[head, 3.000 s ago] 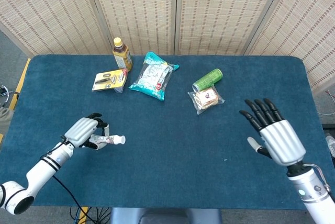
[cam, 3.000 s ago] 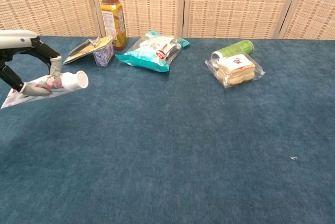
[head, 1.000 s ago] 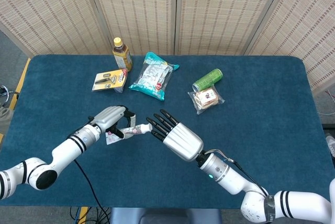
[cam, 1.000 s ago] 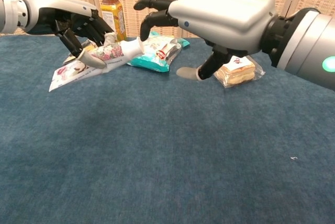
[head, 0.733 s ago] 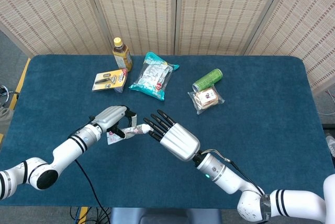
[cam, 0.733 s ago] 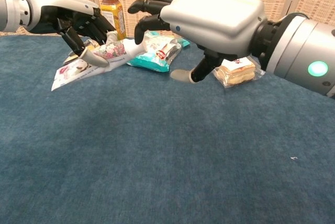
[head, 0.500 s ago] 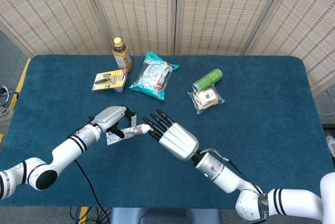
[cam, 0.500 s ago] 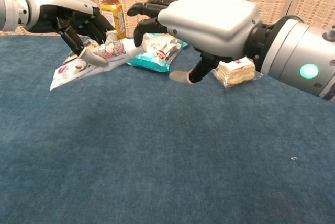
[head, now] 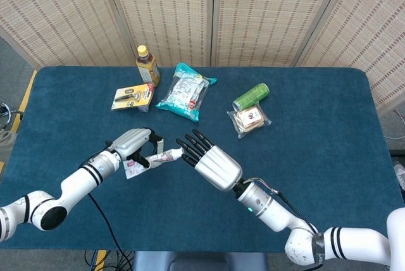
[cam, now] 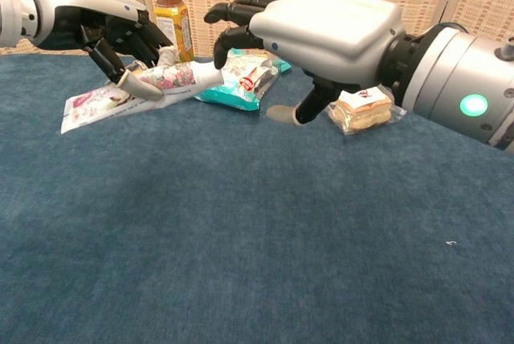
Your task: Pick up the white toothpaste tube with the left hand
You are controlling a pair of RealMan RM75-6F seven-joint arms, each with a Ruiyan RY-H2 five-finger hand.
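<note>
My left hand holds the white toothpaste tube above the blue table, its fingers wrapped around the tube's middle. The tube lies nearly level, cap end pointing right toward my right hand. My right hand hovers just right of the cap with fingers spread and nothing in it; its fingertips reach the cap end, and I cannot tell whether they touch it.
At the back stand a tea bottle, a carded yellow package, a teal snack bag, a green can and a wrapped sandwich.
Three seconds ago my left hand held the tube low at the left and my right hand was far right. Both have come to the middle; in the last half second the tube levelled slightly.
</note>
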